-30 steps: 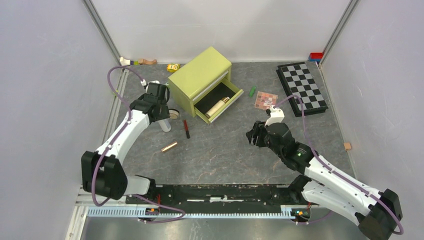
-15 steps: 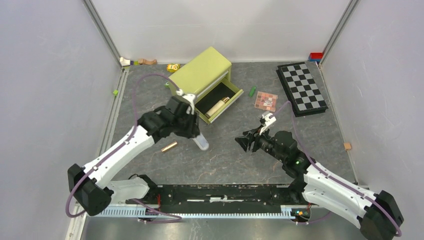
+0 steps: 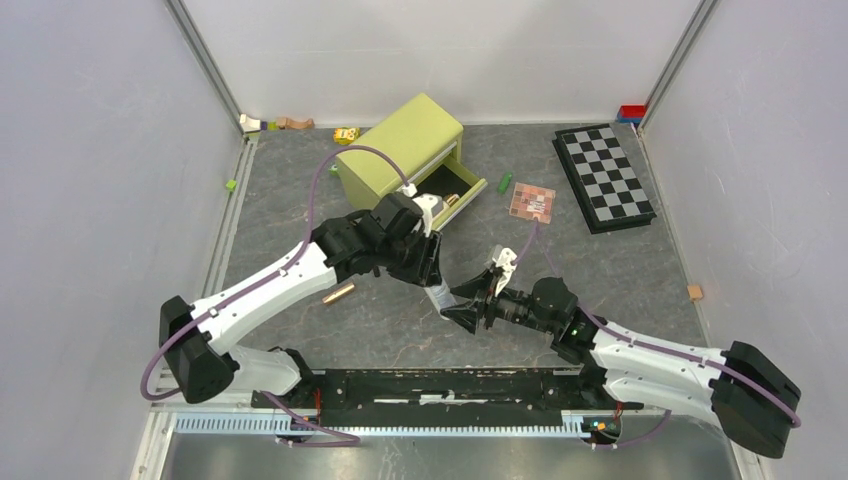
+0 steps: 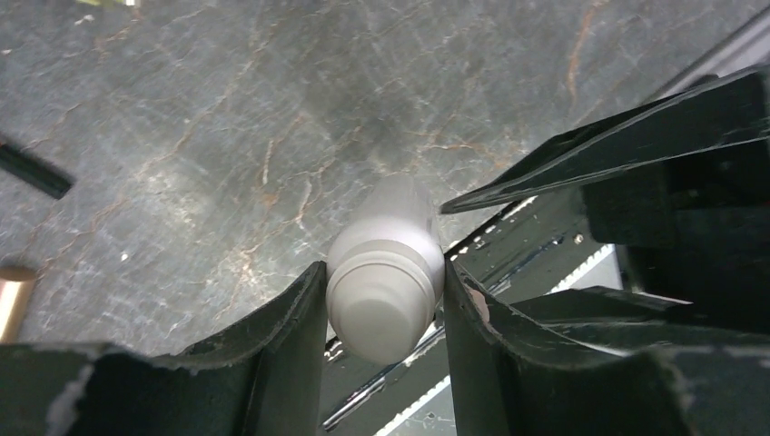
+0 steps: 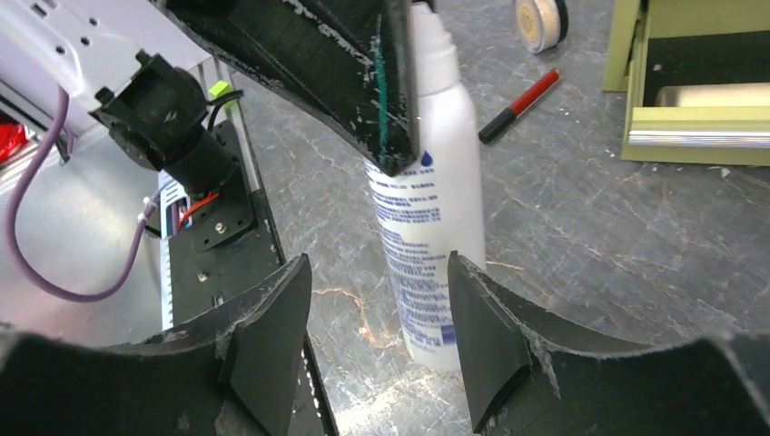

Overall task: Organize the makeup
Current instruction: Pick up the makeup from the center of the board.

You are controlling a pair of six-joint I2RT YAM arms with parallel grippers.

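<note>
The white bottle point(image 4: 386, 291) blurs toward its far end

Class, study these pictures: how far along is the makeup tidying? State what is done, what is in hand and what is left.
Done: one pale item lies in the open drawer. In hand: the left gripper is shut on the white bottle, with the open right gripper just short of its lower half. Left: rose-gold tube, red-black pencil, round compact, palette and green stick lie on the table.
</note>
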